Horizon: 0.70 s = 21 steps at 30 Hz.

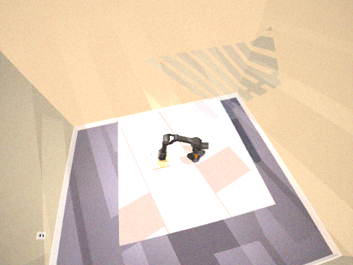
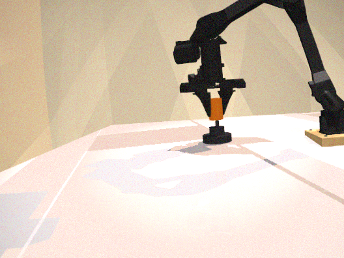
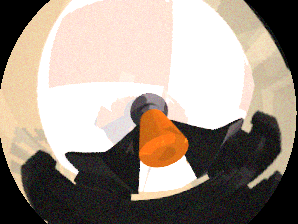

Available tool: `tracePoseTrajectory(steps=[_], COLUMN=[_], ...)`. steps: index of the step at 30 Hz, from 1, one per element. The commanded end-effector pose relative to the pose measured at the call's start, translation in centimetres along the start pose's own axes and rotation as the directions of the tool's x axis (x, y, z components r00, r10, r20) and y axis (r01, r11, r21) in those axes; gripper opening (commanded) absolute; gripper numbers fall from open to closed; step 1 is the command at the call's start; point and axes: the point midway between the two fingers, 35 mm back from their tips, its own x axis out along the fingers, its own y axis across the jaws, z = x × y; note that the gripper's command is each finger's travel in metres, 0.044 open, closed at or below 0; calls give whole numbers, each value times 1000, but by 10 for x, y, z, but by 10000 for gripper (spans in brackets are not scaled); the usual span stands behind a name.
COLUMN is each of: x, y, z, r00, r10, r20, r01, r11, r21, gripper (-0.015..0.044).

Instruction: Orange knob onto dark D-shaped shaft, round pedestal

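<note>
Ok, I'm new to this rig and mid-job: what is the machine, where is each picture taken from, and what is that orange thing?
The machine is one dark jointed arm bolted to a small wooden base. The top view looks down from high above, the exterior view from low beside the table, and the round wrist view looks down past the fingers. The gripper is shut on the orange knob, holding it upright. Directly below stands the round pedestal with its thin dark shaft. In the exterior view the knob's bottom sits at the shaft's tip, well above the pedestal, so it is not pushed down yet.
</note>
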Motion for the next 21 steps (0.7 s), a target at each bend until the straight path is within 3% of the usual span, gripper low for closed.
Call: tracePoseTrajectory(steps=[1,21], x=[1,4], y=[1,-1], z=[2,0], r00=[1000,1000], r10=[1,1], r20=[4,4], r01=[-1,-1], r11=[1000,1000], r21=[7,-16], gripper=[0,0])
